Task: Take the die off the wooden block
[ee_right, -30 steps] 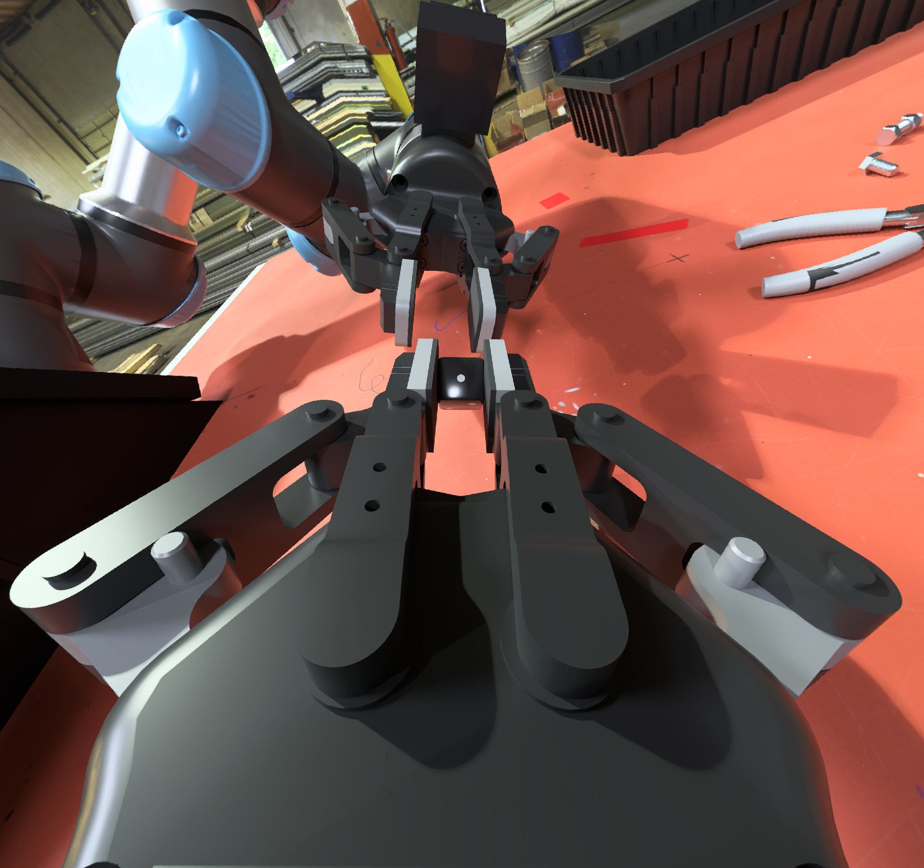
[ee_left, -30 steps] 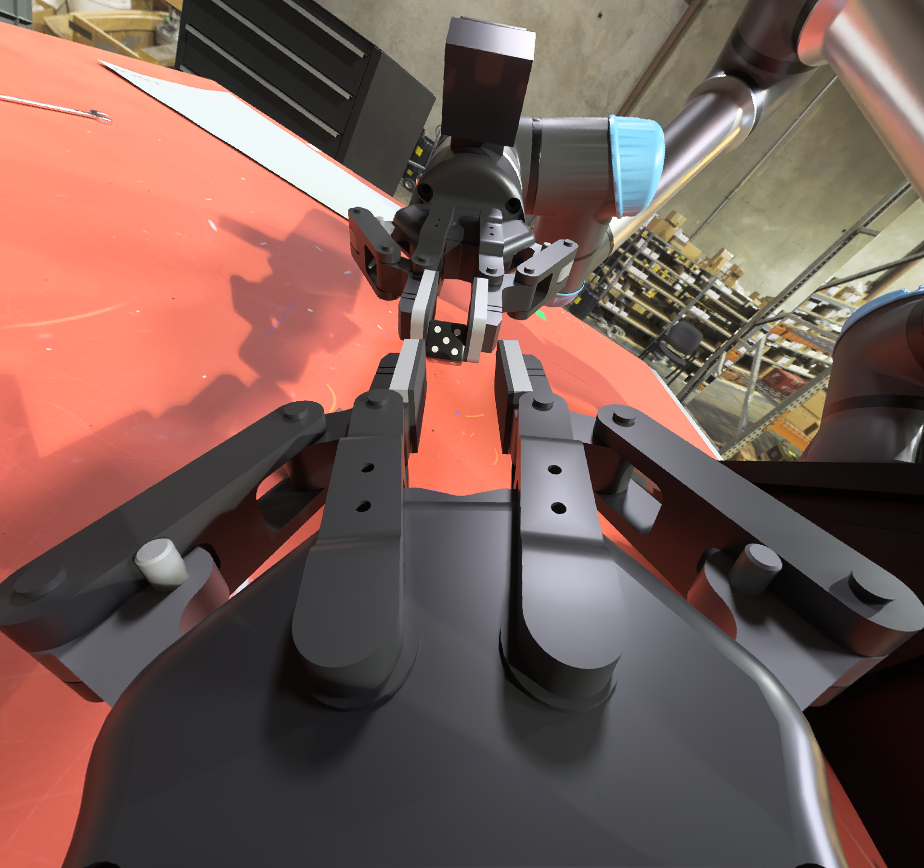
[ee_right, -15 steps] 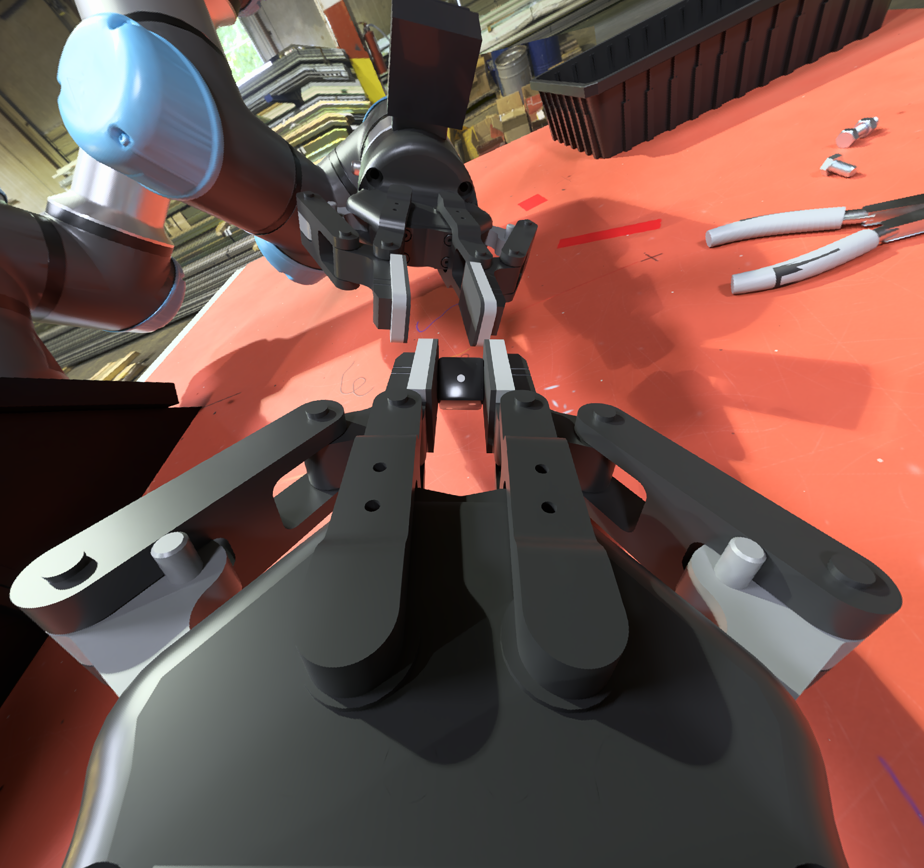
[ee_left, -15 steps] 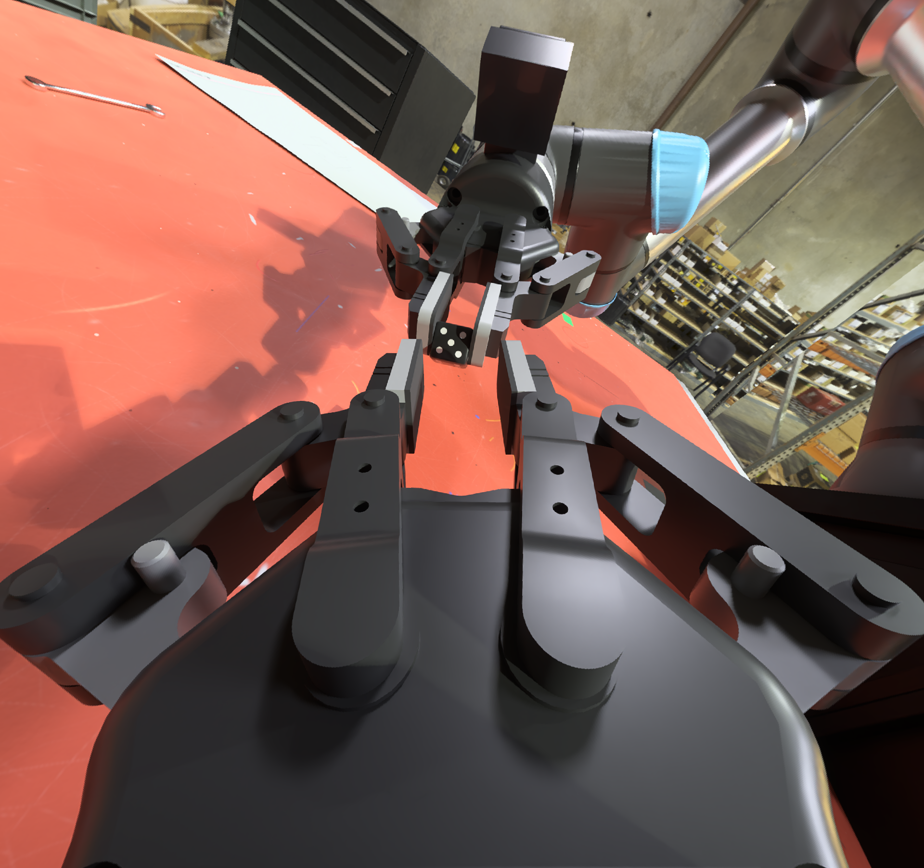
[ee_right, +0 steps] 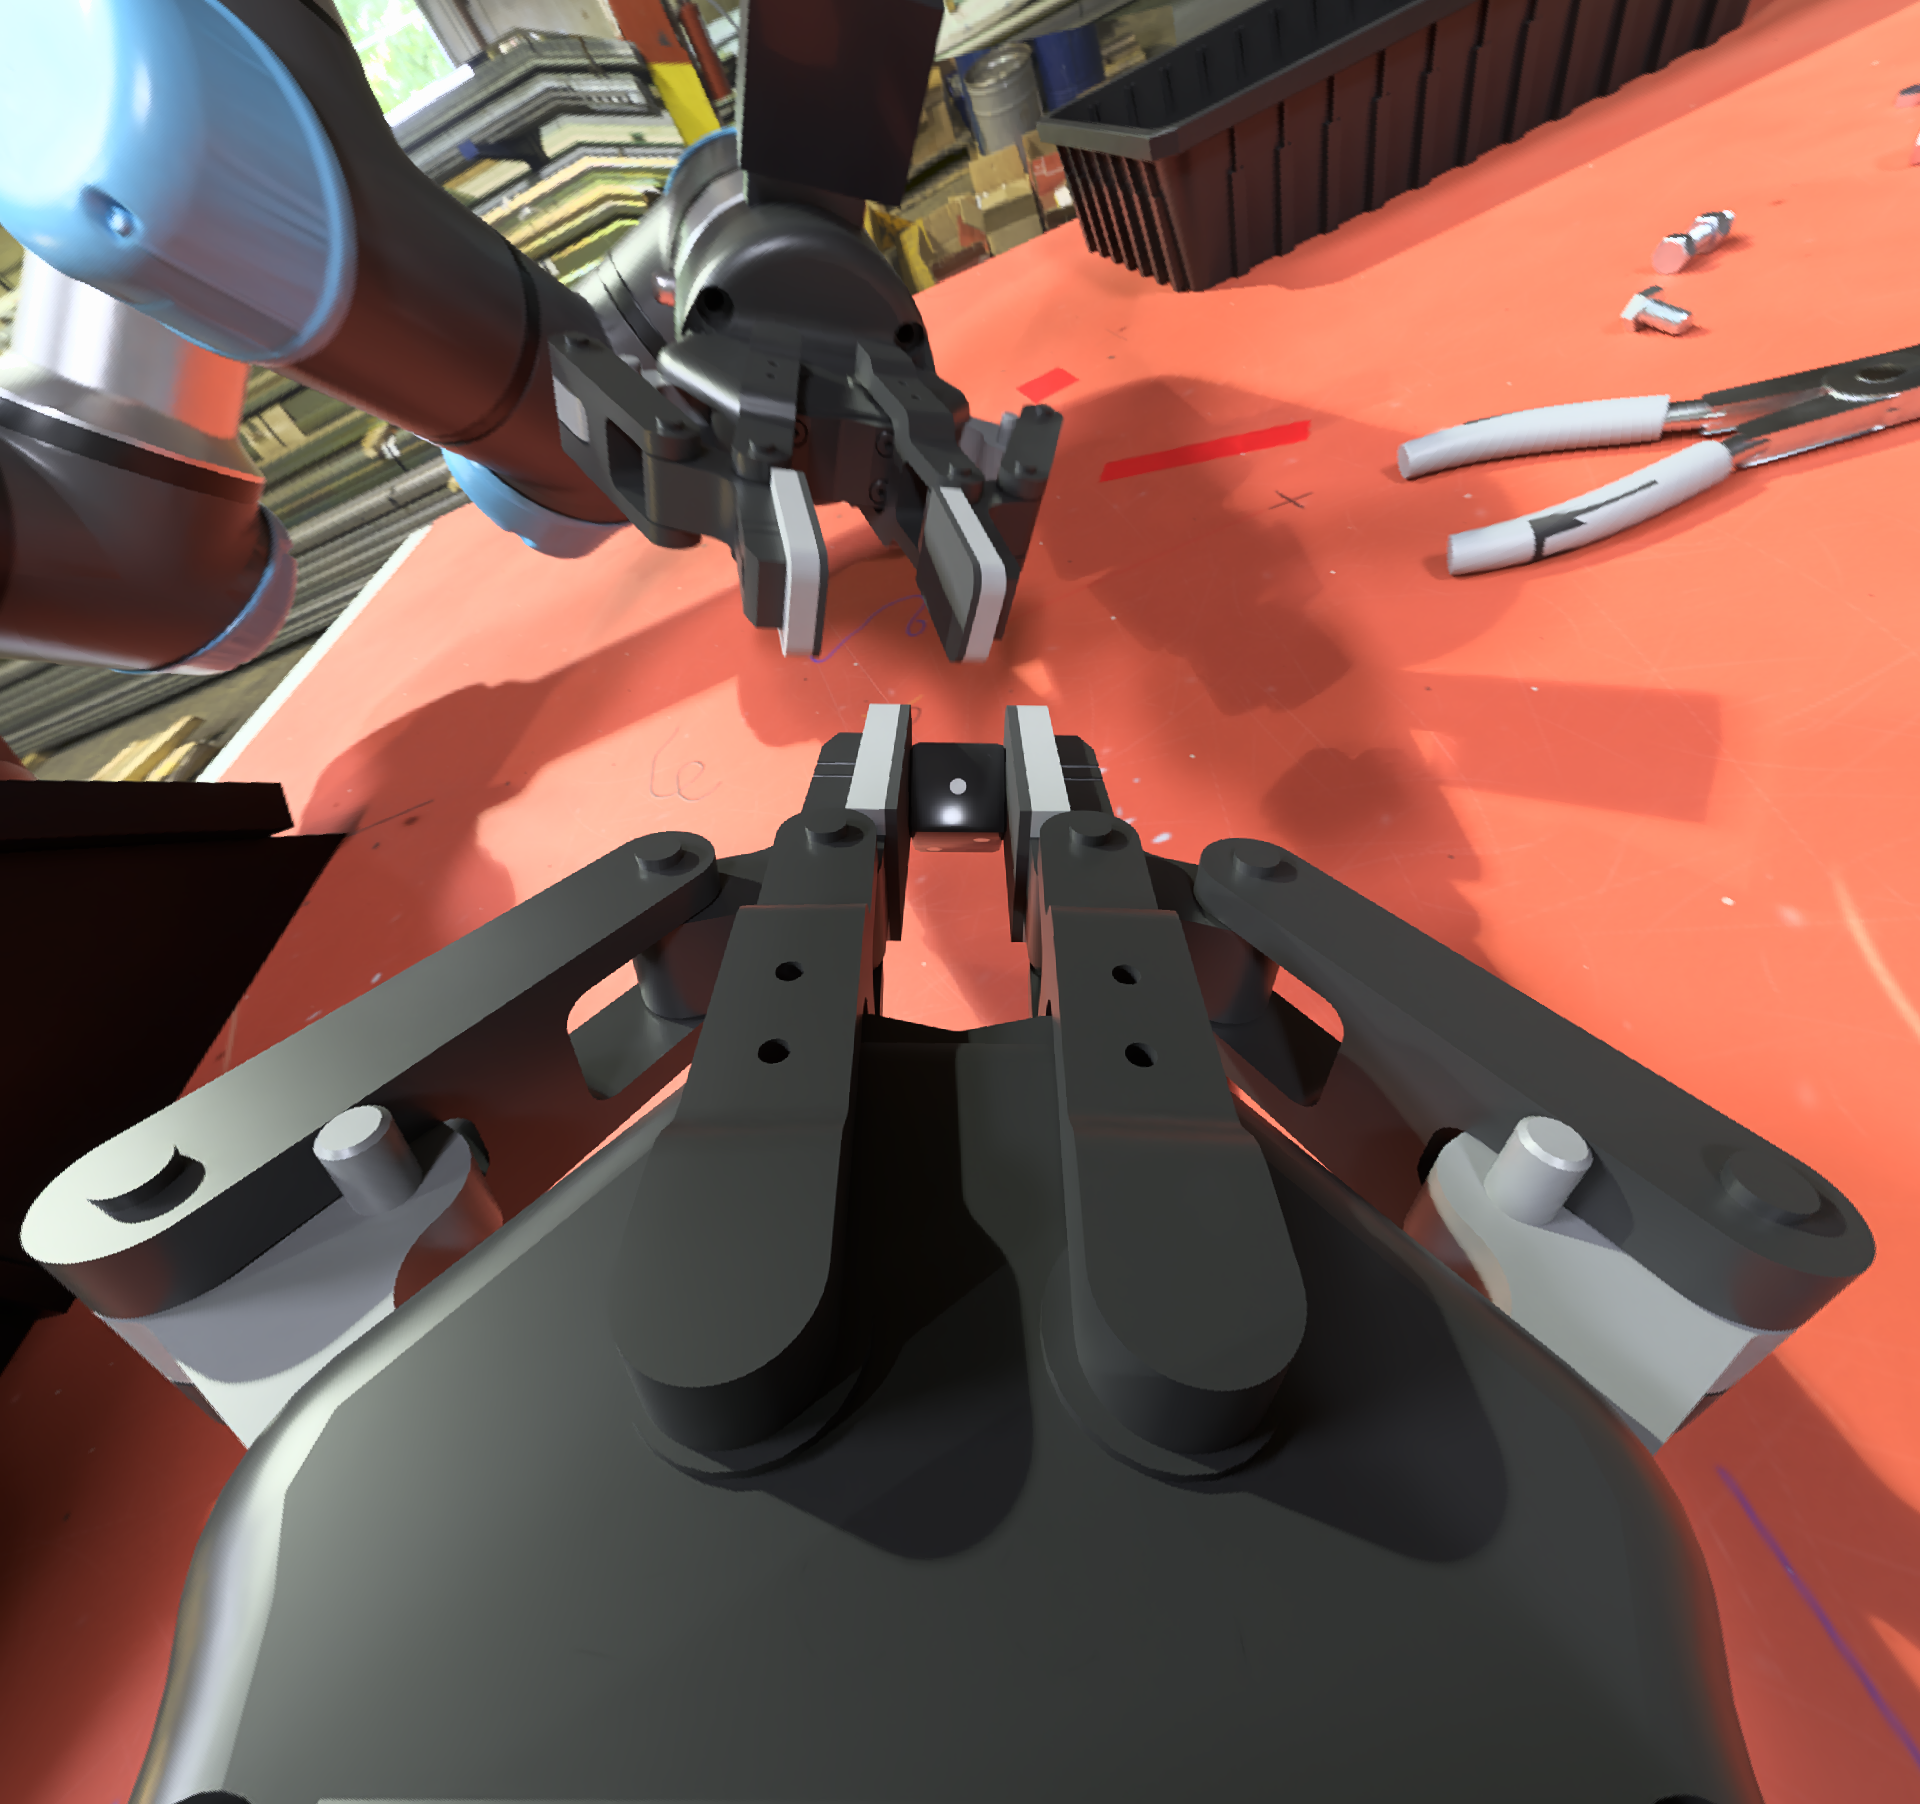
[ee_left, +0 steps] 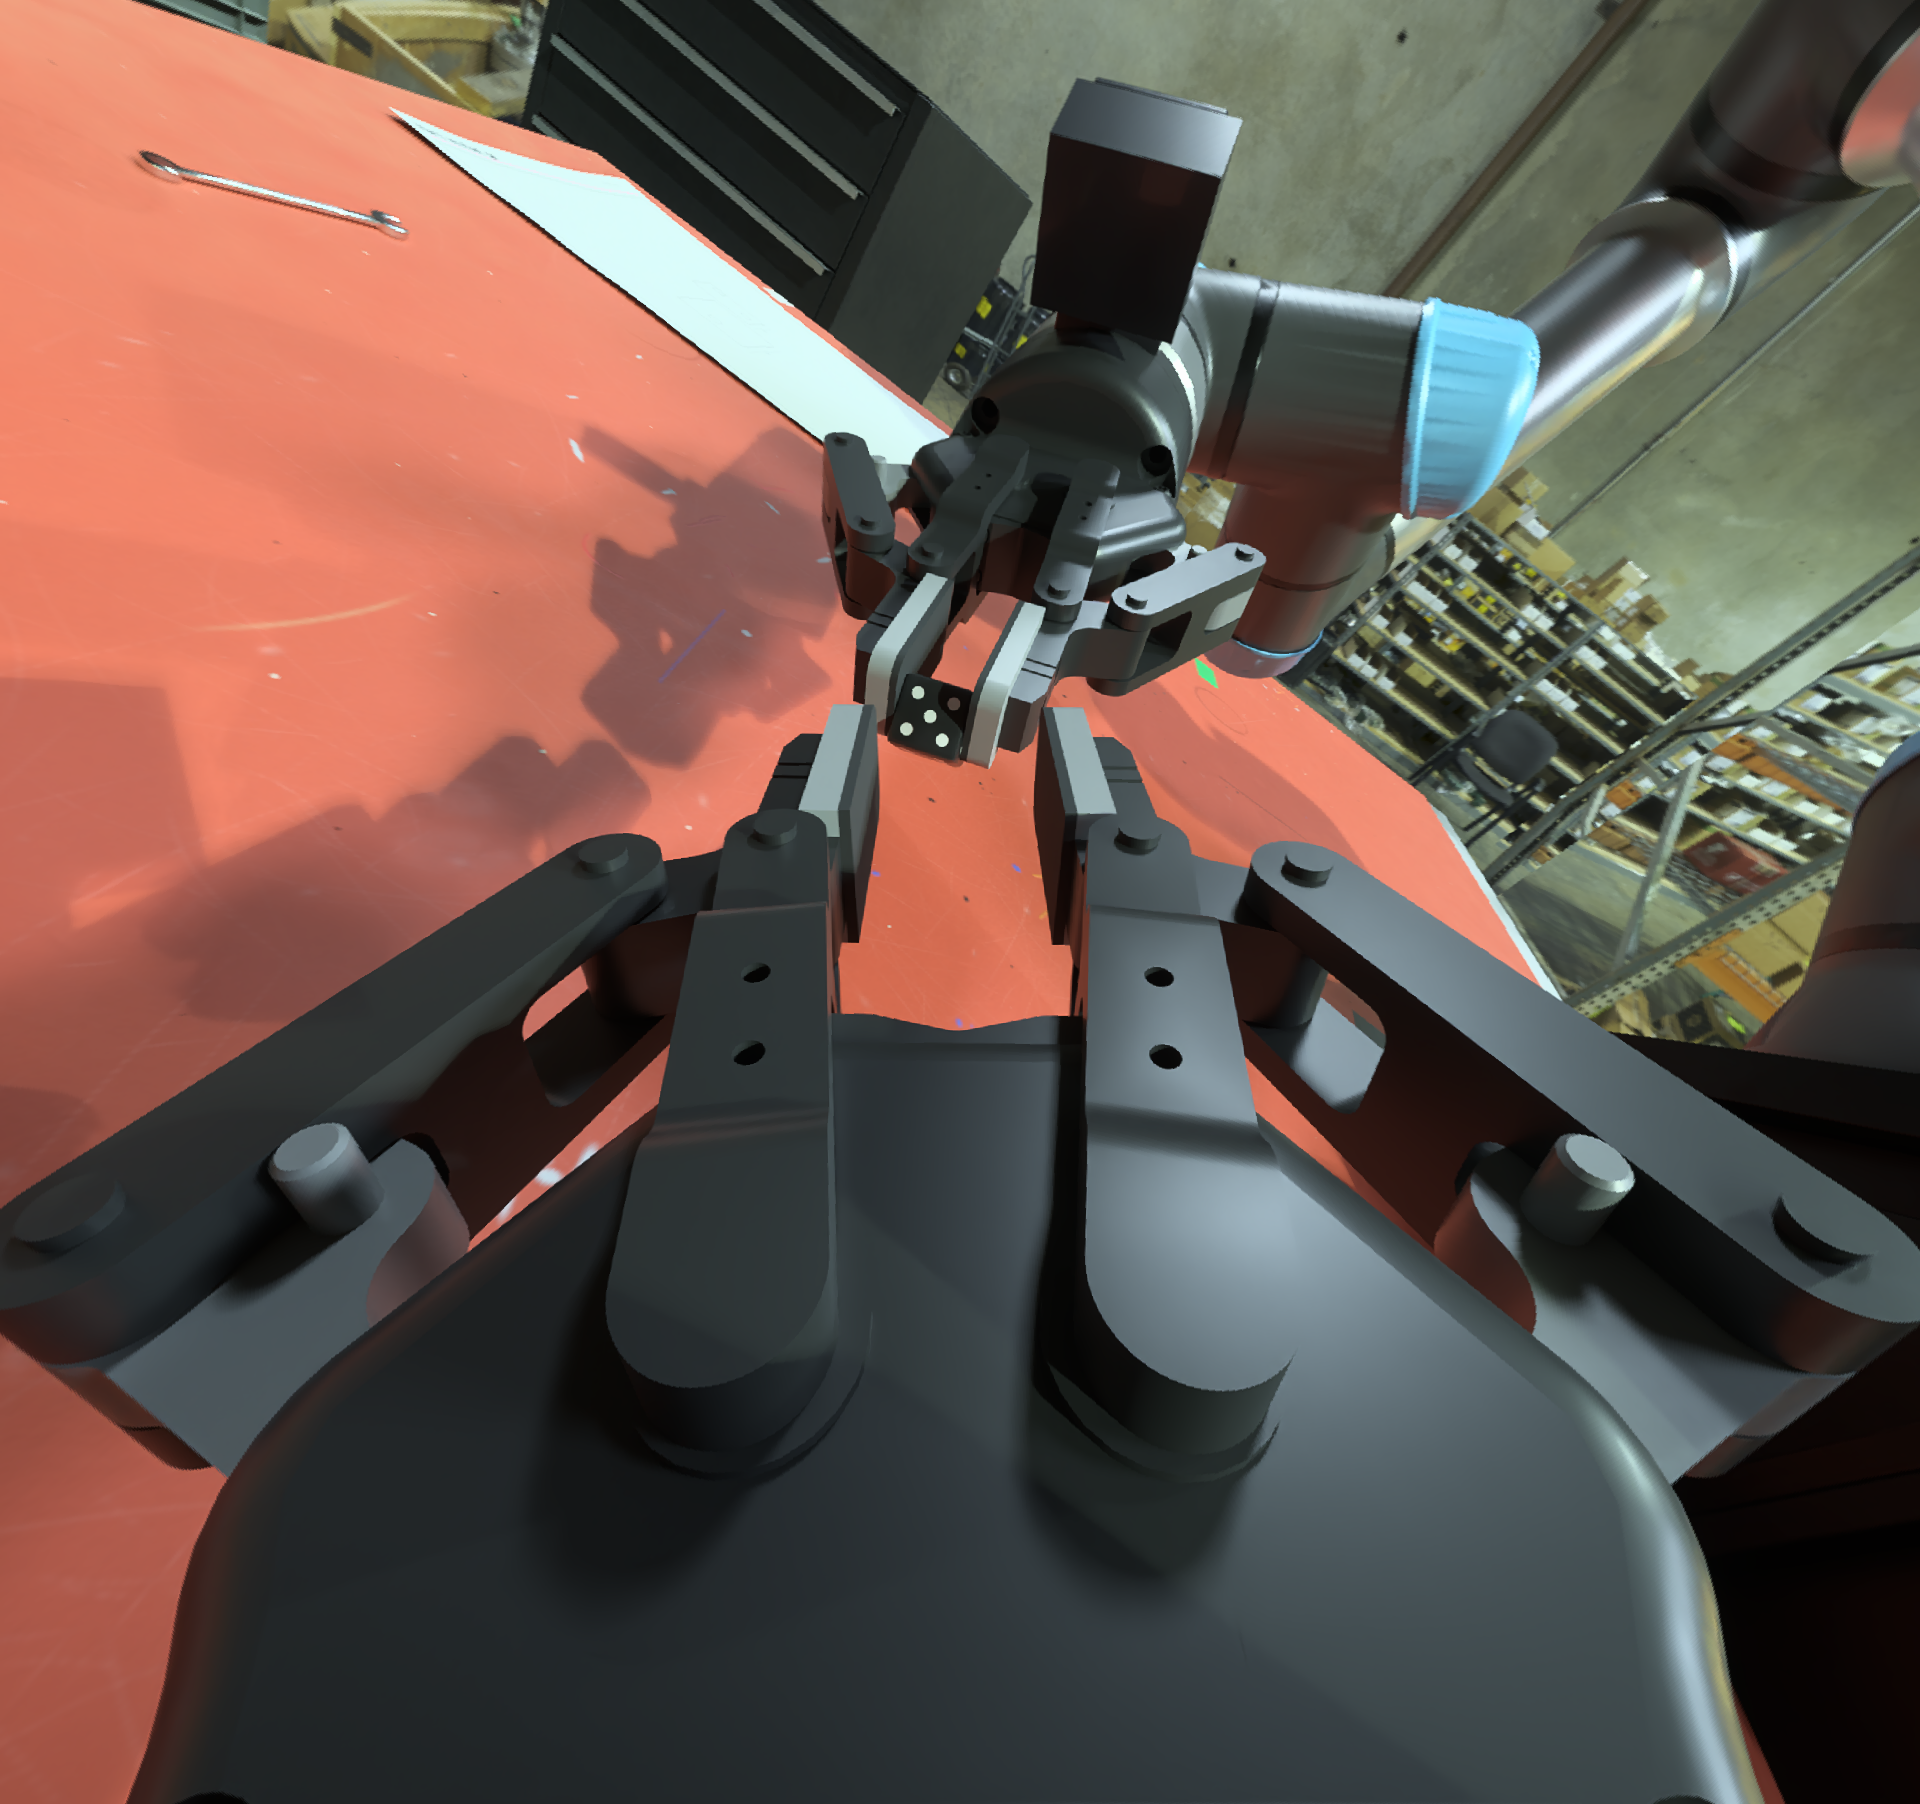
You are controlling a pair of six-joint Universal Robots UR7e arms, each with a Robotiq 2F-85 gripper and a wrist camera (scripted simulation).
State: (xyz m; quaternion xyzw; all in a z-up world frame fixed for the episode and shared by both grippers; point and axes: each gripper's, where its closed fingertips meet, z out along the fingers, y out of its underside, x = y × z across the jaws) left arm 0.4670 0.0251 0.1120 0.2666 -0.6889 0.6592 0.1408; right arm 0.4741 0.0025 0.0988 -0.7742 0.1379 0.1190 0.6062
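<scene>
Two grippers are facing each other above the bench: right gripper is gripping the die between its fingers; left gripper is gaping, empty, just beside it.

The die sits between the fingertips of the right gripper, above the table. Straight ahead, facing it and apart, hangs the left gripper, nothing between its fingers. Ahead to the right lie pliers; beyond them two bolts, and a bin farther back.
</scene>
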